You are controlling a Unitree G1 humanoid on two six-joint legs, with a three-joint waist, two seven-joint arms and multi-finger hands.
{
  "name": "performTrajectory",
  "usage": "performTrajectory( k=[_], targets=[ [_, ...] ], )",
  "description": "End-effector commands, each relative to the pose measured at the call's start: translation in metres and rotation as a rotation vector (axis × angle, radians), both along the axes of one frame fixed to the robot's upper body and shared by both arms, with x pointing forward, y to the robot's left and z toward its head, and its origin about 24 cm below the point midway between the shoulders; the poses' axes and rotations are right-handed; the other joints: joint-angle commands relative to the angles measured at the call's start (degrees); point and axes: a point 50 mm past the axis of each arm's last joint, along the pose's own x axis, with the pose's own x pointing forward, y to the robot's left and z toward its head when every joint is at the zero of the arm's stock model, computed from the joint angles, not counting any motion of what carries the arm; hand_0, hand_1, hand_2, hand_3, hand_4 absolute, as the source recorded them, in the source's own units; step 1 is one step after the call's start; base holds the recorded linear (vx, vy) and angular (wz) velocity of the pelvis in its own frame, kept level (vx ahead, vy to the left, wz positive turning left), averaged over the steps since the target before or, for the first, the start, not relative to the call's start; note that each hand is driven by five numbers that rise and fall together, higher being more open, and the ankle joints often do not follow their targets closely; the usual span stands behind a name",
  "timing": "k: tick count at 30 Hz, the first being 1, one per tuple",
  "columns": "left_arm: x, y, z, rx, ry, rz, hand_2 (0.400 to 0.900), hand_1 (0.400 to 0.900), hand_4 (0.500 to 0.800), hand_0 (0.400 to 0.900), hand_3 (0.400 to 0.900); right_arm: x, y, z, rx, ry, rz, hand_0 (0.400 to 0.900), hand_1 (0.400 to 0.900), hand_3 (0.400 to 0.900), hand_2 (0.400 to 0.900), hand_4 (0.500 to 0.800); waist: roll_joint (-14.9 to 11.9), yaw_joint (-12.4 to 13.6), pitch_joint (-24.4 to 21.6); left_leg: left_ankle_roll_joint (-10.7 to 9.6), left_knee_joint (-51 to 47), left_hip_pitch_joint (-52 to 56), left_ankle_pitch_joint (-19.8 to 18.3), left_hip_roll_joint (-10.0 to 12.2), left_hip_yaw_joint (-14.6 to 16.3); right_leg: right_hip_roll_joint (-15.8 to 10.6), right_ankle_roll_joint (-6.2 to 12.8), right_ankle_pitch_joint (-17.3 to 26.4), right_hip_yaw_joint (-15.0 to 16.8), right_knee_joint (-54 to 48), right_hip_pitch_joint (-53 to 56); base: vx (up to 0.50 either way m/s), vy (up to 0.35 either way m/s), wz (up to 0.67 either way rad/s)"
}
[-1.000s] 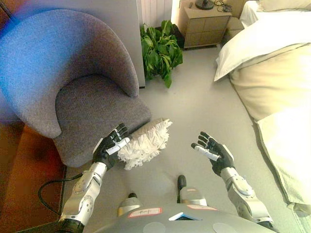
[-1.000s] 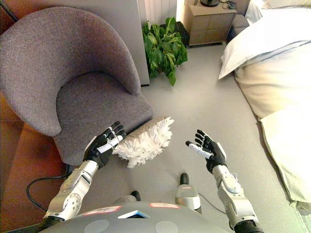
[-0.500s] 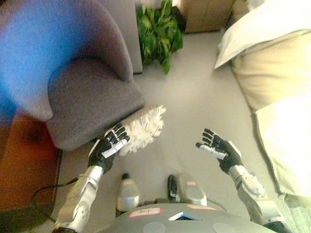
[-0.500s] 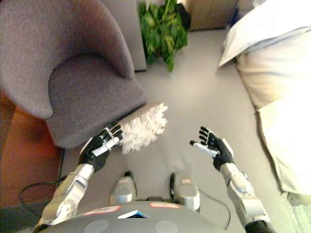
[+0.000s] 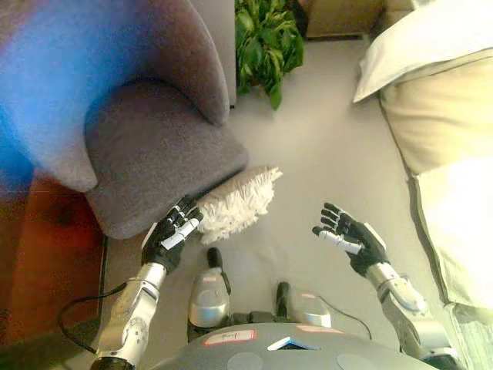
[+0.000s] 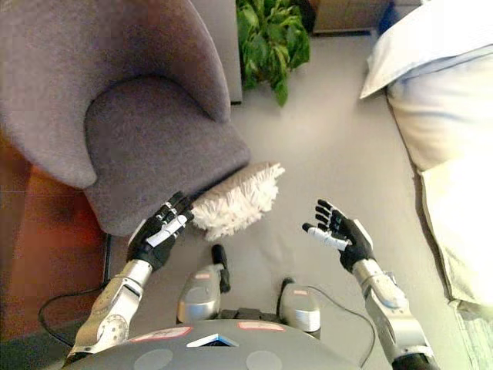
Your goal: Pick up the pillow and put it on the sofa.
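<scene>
One shaggy white pillow (image 5: pixel 237 202) lies on the floor (image 5: pixel 323 162), touching the one grey sofa (image 5: pixel 146 146), as before. Left hand (image 5: pixel 171 235) remains beside it, fingers straight, empty; right hand (image 5: pixel 350 239) remains spread, empty.

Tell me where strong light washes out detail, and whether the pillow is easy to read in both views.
Left eye view: the bed at the right edge is glared almost to white, with few folds showing. Right eye view: the same glare, but the pillow keeps its shaggy texture, and the dark left hand and right hand stand out clearly.
</scene>
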Motion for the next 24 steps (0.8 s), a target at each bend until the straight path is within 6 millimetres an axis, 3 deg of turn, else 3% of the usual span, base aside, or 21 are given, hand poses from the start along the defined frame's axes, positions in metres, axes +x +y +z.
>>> performTrajectory(
  k=[1, 3, 6, 8, 12, 18, 24],
  targets=[
    [0.016, 0.004, 0.036, 0.042, -0.189, -0.070, 0.900, 0.900, 0.800, 0.900, 0.900, 0.022, 0.000, 0.027, 0.008, -0.165, -0.038, 0.900, 0.900, 0.900, 0.900, 0.800, -1.17, -0.07, -6.08, 0.93, -2.59, -8.94, 4.59, -1.39, -5.50, 1.28, 3.45, 12.76, -1.95, -2.46, 11.35, 0.27, 0.262, 0.12],
    [0.020, 0.003, 0.037, 0.063, -0.194, -0.097, 0.900, 0.900, 0.800, 0.900, 0.900, 0.024, 0.007, 0.028, 0.016, -0.183, -0.058, 0.900, 0.900, 0.900, 0.900, 0.800, -0.42, -0.61, -6.92, 2.59, -3.93, -6.09, 2.66, -3.25, -5.36, 0.15, 4.68, 19.82, -1.56, 11.03, 4.95, 0.27, 0.336, 0.24],
    [0.029, 0.002, 0.039, 0.064, -0.204, -0.091, 0.900, 0.900, 0.800, 0.900, 0.900, 0.026, 0.014, 0.025, 0.016, -0.186, -0.069, 0.900, 0.900, 0.900, 0.900, 0.800, 1.40, -1.99, -6.82, 3.07, -5.69, -2.14, 1.47, -3.98, -5.50, -0.94, 3.02, 19.16, -2.37, 19.96, -3.32, 0.20, 0.258, 0.26],
    [0.033, -0.001, 0.043, 0.061, -0.222, -0.105, 0.900, 0.900, 0.800, 0.900, 0.900, 0.023, 0.016, 0.023, 0.010, -0.184, -0.078, 0.900, 0.900, 0.900, 0.900, 0.800, 1.81, -3.08, -6.79, 2.87, -6.82, -0.22, 1.33, -5.04, -6.13, -0.04, 1.70, 17.26, -3.56, 16.52, -5.45, 0.21, 0.121, 0.44],
    [0.039, -0.005, 0.046, 0.078, -0.240, -0.126, 0.900, 0.900, 0.800, 0.900, 0.900, 0.017, 0.012, 0.019, 0.012, -0.192, -0.108, 0.900, 0.900, 0.900, 0.900, 0.800, 2.50, -5.04, -6.48, 2.70, -7.82, 2.57, 0.45, -5.95, -8.49, 0.57, 0.98, 16.70, -3.65, 9.36, -8.10, 0.15, -0.030, 0.52],
    [0.039, -0.007, 0.045, 0.079, -0.236, -0.116, 0.900, 0.900, 0.800, 0.900, 0.900, 0.018, 0.006, 0.022, 0.014, -0.204, -0.129, 0.900, 0.900, 0.900, 0.900, 0.800, 1.68, -6.77, -6.08, 1.41, -8.36, 5.27, -0.99, -5.77, -8.93, -3.03, 2.63, 23.25, -2.92, -2.89, -10.19, 0.13, -0.093, 0.34],
    [0.037, -0.006, 0.046, 0.079, -0.233, -0.119, 0.900, 0.900, 0.800, 0.900, 0.900, 0.018, 0.000, 0.021, -0.016, -0.188, -0.148, 0.900, 0.900, 0.900, 0.900, 0.800, -0.10, -8.62, -6.29, 0.14, -7.56, 7.75, -4.56, -5.20, -10.73, -5.70, 4.66, 29.01, 1.22, -16.48, -11.96, 0.21, -0.181, 0.41]
  ],
)
